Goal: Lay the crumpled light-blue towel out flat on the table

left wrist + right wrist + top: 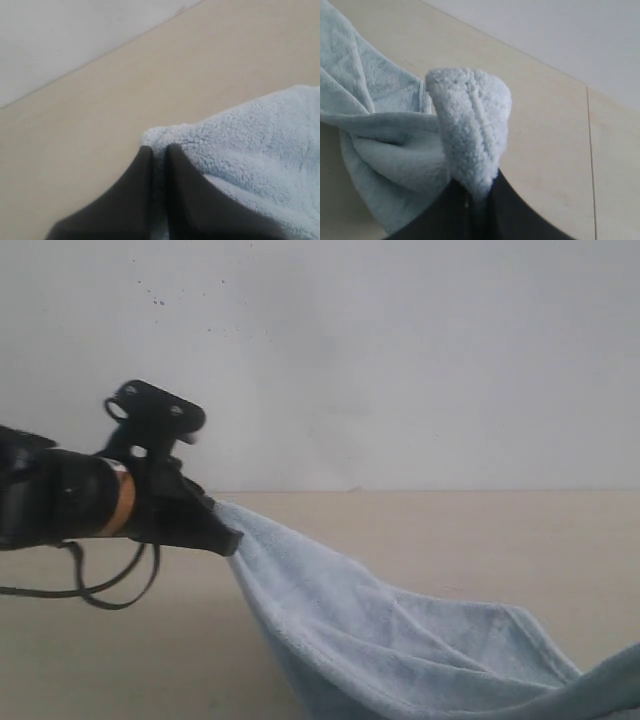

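The light-blue towel (400, 640) hangs stretched above the beige table (450, 530), sagging toward the lower right of the exterior view. My left gripper (228, 538) is shut on the towel's upper left corner, held above the table. In the left wrist view the two dark fingers pinch the fluffy towel (250, 145) corner between them at the left gripper (159, 150). My right gripper (479, 192) is shut on another bunched corner of the towel (470, 120); that arm is outside the exterior view.
A white wall (400, 360) rises behind the table's far edge. A dark cable (110, 590) loops under the left arm. The right wrist view shows a seam line (590, 150) across the table.
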